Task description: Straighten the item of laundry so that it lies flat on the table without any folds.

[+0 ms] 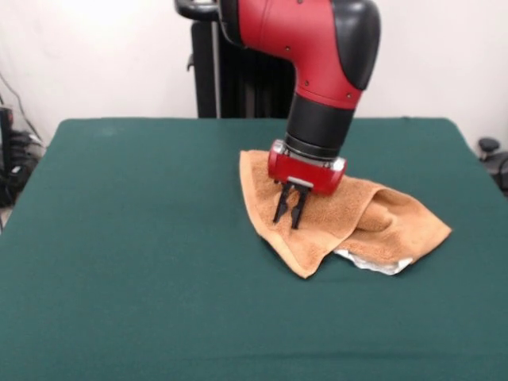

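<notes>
The orange-tan towel (349, 222) lies crumpled right of the middle of the dark green table (143, 238). Its right part is folded over on itself, and one corner points toward the front. A white patch (373, 262) peeks out under its front right edge. My gripper (287, 222) hangs from the red and black arm over the towel's left part, pointing down. Its black fingers (279, 208) stand a little apart, with towel showing between them. The tips are at the towel's surface. No cloth is lifted.
The robot's black pedestal (214, 71) stands behind the table's far edge. Dark gear and cables (12, 159) sit off the table's left side, and a dark object (492, 155) sits off its right side.
</notes>
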Motion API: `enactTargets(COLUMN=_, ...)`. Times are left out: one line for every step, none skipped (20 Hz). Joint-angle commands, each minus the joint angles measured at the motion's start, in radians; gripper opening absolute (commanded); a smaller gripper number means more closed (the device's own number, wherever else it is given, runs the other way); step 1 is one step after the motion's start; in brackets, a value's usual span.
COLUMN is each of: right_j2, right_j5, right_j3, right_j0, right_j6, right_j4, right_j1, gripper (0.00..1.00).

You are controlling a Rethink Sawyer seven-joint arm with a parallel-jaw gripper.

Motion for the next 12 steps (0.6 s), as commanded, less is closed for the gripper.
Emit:
enactTargets(right_j2=0.15, right_j5=-0.047, right_j3=-0.074, right_j0=0.012, right_j6=0.205, right_j4=0.036, right_j1=0.186, gripper=0.0)
enactTargets(right_j2=0.152, right_j5=-0.044, right_j3=-0.068, right_j0=0.013, right_j6=0.217, right_j4=0.046, right_j1=0.182, gripper=0.0)
enactTargets(right_j2=0.149, right_j5=-0.032, right_j3=-0.065, right_j0=0.017, right_j6=0.217, right_j4=0.05, right_j1=0.175, gripper=0.0)
enactTargets(right_j2=0.142, right_j5=-0.018, right_j3=-0.06, right_j0=0.027, right_j6=0.219, right_j4=0.058, right_j1=0.163, gripper=0.0)
enactTargets(right_j2=0.133, right_j5=0.013, right_j3=-0.052, right_j0=0.039, right_j6=0.224, right_j4=0.073, right_j1=0.146, gripper=0.0)
enactTargets(right_j2=0.118, right_j5=0.042, right_j3=-0.04, right_j0=0.057, right_j6=0.229, right_j4=0.085, right_j1=0.123, gripper=0.0)
enactTargets(right_j2=0.098, right_j5=0.069, right_j3=-0.031, right_j0=0.081, right_j6=0.234, right_j4=0.099, right_j1=0.103, gripper=0.0)
enactTargets(right_j2=0.083, right_j5=0.091, right_j3=-0.019, right_j0=0.101, right_j6=0.24, right_j4=0.11, right_j1=0.084, gripper=0.0)
enactTargets(right_j2=0.068, right_j5=0.114, right_j3=-0.008, right_j0=0.121, right_j6=0.247, right_j4=0.122, right_j1=0.065, gripper=0.0)
enactTargets(right_j2=0.052, right_j5=0.134, right_j3=0.0, right_j0=0.141, right_j6=0.249, right_j4=0.13, right_j1=0.05, gripper=0.0)
enactTargets(right_j2=0.037, right_j5=0.161, right_j3=0.008, right_j0=0.158, right_j6=0.254, right_j4=0.142, right_j1=0.034, gripper=0.0)
enactTargets(right_j2=0.027, right_j5=0.192, right_j3=0.013, right_j0=0.17, right_j6=0.254, right_j4=0.148, right_j1=0.017, gripper=0.0)
